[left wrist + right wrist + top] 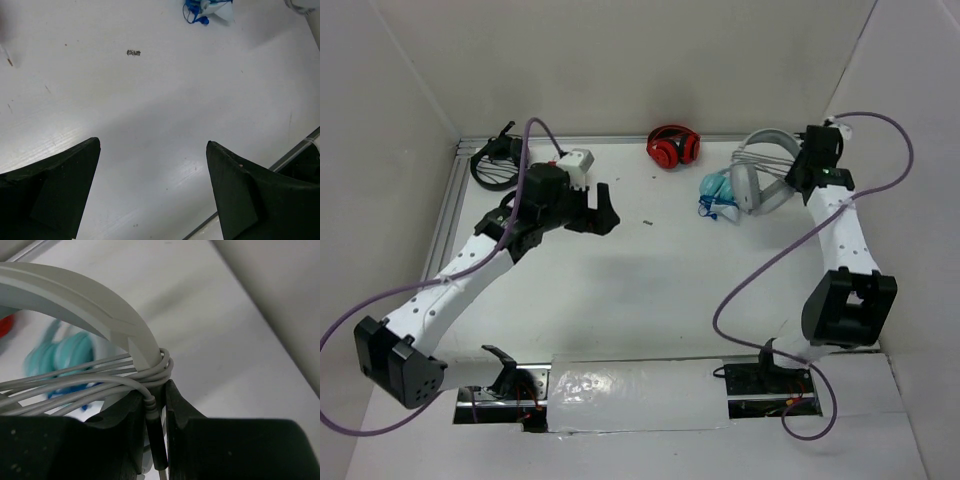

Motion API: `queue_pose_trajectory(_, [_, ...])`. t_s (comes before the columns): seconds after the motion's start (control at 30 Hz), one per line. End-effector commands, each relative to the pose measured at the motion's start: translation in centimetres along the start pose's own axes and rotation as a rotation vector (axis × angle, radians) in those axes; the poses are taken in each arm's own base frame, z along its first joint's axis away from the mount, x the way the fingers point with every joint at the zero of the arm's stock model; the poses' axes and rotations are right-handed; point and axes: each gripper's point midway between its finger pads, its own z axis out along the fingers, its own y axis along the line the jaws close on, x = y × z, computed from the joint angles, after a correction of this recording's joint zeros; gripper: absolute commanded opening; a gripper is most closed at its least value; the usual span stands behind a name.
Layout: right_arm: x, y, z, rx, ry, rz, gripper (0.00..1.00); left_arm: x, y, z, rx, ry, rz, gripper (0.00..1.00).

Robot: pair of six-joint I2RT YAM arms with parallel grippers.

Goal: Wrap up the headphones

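The large white headphones point(760, 170) are held in the air over the back right of the table, their grey cable point(75, 377) wound in several turns around the headband point(75, 292). My right gripper point(154, 407) is right at the headband's right end point(798, 165) and is shut on the cable's plug end point(156, 432), which sits between the fingers. My left gripper point(152, 187) is open and empty, hovering over bare table at the back left point(595, 212), far from the headphones.
Small light-blue headphones point(720, 195) lie just left of the white pair. Red headphones point(672, 147) sit at the back centre. A black cable bundle point(495, 162) is at the back left. White walls enclose the table.
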Motion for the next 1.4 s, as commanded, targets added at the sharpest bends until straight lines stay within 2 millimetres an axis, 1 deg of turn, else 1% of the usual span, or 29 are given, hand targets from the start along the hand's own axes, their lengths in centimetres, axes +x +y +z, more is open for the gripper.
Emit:
queue_pose_trajectory(0.0, [-0.3,-7.0,2.7,0.298,0.035,0.201,0.00,0.6,-0.6,-0.5,0.074,-0.037,-0.050,0.99])
queue_pose_trajectory(0.03, [0.4,-7.3,3.4,0.318,0.053,0.197,0.00,0.4,-0.7,-0.9,0.078,-0.045,-0.049,0.99])
queue_pose_trajectory(0.07, [0.2,-8.9,3.6,0.360,0.070,0.220,0.00,0.9,-0.5,-0.8,0.073,-0.034,-0.061,0.99])
queue_pose_trajectory(0.1, [0.5,-9.8,4.1,0.397,0.085,0.237,0.00,1.4,-0.2,-0.8,0.067,-0.025,-0.068,0.99])
queue_pose_trajectory(0.13, [1.5,-10.8,5.1,0.441,0.120,0.246,0.00,1.6,0.0,-0.9,0.057,-0.024,-0.072,0.99])
queue_pose_trajectory(0.2, [2.1,-12.6,5.6,0.495,0.150,0.284,0.00,2.3,0.4,-0.7,0.044,-0.011,-0.093,0.99])
queue_pose_trajectory(0.23, [3.0,-13.1,6.4,0.511,0.178,0.285,0.00,2.5,0.5,-0.7,0.044,-0.005,-0.098,0.99])
queue_pose_trajectory(0.3, [3.7,-13.7,7.2,0.522,0.204,0.285,0.00,3.3,0.7,-0.6,0.046,0.012,-0.111,0.99])
queue_pose_trajectory(0.33, [4.8,-13.9,8.0,0.534,0.240,0.273,0.00,3.4,0.7,-0.6,0.052,0.012,-0.112,0.99])
queue_pose_trajectory(0.4, [5.7,-14.1,8.6,0.549,0.275,0.264,0.00,4.0,0.9,-0.5,0.051,0.020,-0.125,0.99])
queue_pose_trajectory(0.47, [7.2,-14.5,9.5,0.567,0.314,0.257,0.00,4.2,1.0,-0.5,0.060,0.022,-0.127,0.99])
queue_pose_trajectory(0.57, [8.4,-14.7,10.2,0.577,0.350,0.263,0.15,4.6,1.1,-0.6,0.058,0.031,-0.132,0.99])
queue_pose_trajectory(0.6, [8.8,-14.8,10.3,0.580,0.359,0.262,0.30,4.6,1.1,-0.6,0.057,0.030,-0.132,0.99])
queue_pose_trajectory(0.63, [8.8,-14.8,10.3,0.581,0.362,0.263,0.37,4.5,1.3,-0.7,0.050,0.028,-0.135,0.99])
queue_pose_trajectory(0.67, [8.8,-14.7,10.3,0.581,0.362,0.266,0.47,4.7,1.3,-0.7,0.048,0.033,-0.136,0.99])
queue_pose_trajectory(0.7, [8.8,-14.6,10.1,0.572,0.363,0.266,0.54,4.6,1.4,-0.8,0.048,0.026,-0.137,0.99])
queue_pose_trajectory(0.83, [7.7,-14.4,9.1,0.557,0.332,0.276,0.62,4.5,1.3,-1.3,0.052,0.016,-0.138,0.99])
queue_pose_trajectory(0.9, [6.8,-13.7,8.2,0.533,0.307,0.268,0.69,4.3,1.2,-1.7,0.057,0.009,-0.138,0.99])
queue_pose_trajectory(0.93, [6.4,-13.6,7.9,0.526,0.293,0.269,0.78,4.3,1.1,-1.8,0.060,0.005,-0.137,0.99])
queue_pose_trajectory(0.97, [6.0,-13.1,7.7,0.509,0.283,0.262,0.81,4.1,1.0,-1.9,0.062,-0.001,-0.136,0.99])
queue_pose_trajectory(1.0, [5.1,-12.5,6.9,0.489,0.257,0.255,0.90,4.1,1.0,-2.1,0.063,-0.003,-0.135,0.99])
queue_pose_trajectory(1.07, [3.8,-11.6,5.7,0.480,0.215,0.227,1.00,3.8,0.7,-2.6,0.073,-0.016,-0.129,0.99])
queue_pose_trajectory(1.13, [2.9,-10.2,4.9,0.462,0.189,0.204,1.00,3.6,0.6,-2.9,0.076,-0.022,-0.127,0.99])
queue_pose_trajectory(1.17, [2.7,-9.9,4.5,0.454,0.182,0.197,1.00,3.5,0.6,-3.2,0.076,-0.029,-0.124,0.99])
queue_pose_trajectory(1.2, [1.8,-9.3,3.7,0.432,0.158,0.204,1.00,3.4,0.4,-3.3,0.081,-0.034,-0.121,0.99])
queue_pose_trajectory(1.23, [1.5,-8.8,3.4,0.415,0.150,0.202,1.00,3.3,0.4,-3.5,0.080,-0.036,-0.121,0.99])
queue_pose_trajectory(1.27, [0.9,-7.8,2.8,0.383,0.125,0.189,1.00,3.2,0.3,-3.8,0.086,-0.043,-0.118,0.99])
queue_pose_trajectory(1.33, [0.5,-6.2,2.2,0.313,0.112,0.181,1.00,3.1,0.2,-4.3,0.088,-0.049,-0.116,0.99])
queue_pose_trajectory(1.37, [0.3,-5.2,1.6,0.271,0.096,0.168,1.00,3.0,0.1,-4.5,0.089,-0.055,-0.115,0.99])
